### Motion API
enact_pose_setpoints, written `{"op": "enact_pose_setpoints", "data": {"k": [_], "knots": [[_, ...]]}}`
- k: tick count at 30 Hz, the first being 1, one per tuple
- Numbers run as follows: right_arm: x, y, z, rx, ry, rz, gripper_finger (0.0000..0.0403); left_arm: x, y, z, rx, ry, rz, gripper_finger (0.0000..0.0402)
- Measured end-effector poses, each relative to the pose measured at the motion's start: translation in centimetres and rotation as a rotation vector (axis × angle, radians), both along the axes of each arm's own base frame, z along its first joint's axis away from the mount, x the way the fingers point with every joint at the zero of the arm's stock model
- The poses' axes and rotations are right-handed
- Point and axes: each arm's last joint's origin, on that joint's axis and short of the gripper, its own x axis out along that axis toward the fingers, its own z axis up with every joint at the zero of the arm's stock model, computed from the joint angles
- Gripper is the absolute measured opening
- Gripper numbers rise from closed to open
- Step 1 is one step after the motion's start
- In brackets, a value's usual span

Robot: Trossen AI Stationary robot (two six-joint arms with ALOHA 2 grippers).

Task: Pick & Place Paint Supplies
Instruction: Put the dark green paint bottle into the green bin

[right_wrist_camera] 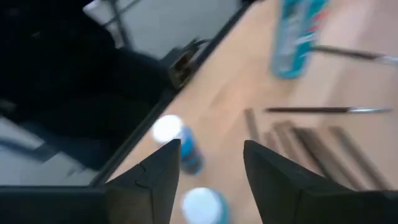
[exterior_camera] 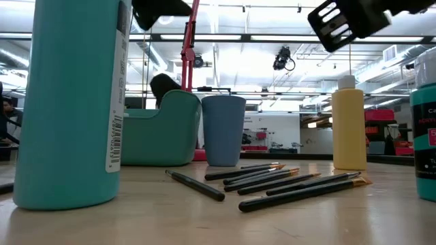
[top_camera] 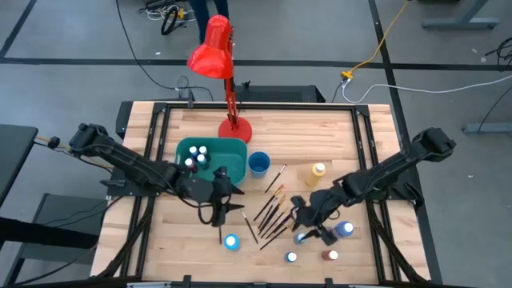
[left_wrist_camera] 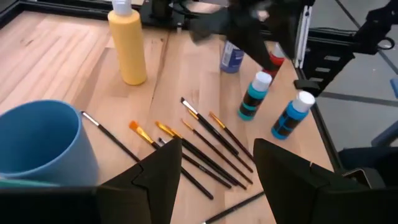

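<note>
1. Left gripper, seen from above: it hovers just off the teal bin at the bin's 5 o'clock, over bare wood. The left wrist view shows its fingers parted with nothing between them.
2. Right gripper: it hangs at 3 o'clock of the brush cluster, close to the bottles along the near edge. Its fingers stand apart and empty; a white-capped blue bottle lies ahead of them.
3. Supplies placed: several white-capped bottles already sit inside the bin.
4. Supplies remaining: the brushes fanned at table centre; the tall yellow bottle at 2 o'clock of them; a turquoise bottle at 7 o'clock; four more bottles at 4 to 5 o'clock. The blue cup stands just beside the bin.
5. Judged step: the right arm is approaching a bottle grasp.
6. Technique advised: centre the cap between the fingers, descend vertically, and close on the body below the cap. Neighbouring bottles are close, so a skewed approach may topple one.
7. Left arm: better kept clear of the brushes, which roll easily.
</note>
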Motion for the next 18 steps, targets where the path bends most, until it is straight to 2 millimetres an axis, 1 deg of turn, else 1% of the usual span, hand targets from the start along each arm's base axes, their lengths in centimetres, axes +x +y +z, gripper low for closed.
{"op": "enact_pose_setpoints", "data": {"k": [2, 5, 11, 14, 18], "knots": [[0.2, 0.5, -0.7, 0.019, 0.024, 0.048, 0.0185, 0.0, 0.0, -0.3, 0.008, 0.020, 0.000, 0.0210], [0.4, 1.3, -1.4, 0.024, 0.030, 0.082, 0.0185, 0.0, 0.0, -0.2, -0.001, 0.011, 0.003, 0.0210], [0.6, 1.8, -2.8, -0.017, 0.068, 0.071, 0.0185, 0.0, -0.1, 0.4, -0.015, -0.029, -0.010, 0.0210], [0.7, 1.7, -3.0, -0.045, 0.060, 0.046, 0.0185, 0.2, -0.2, 0.6, -0.041, -0.050, -0.052, 0.0210], [0.7, 1.7, -2.8, -0.056, 0.042, 0.063, 0.0193, 0.3, -0.4, 0.9, -0.063, -0.081, -0.072, 0.0210]]}}
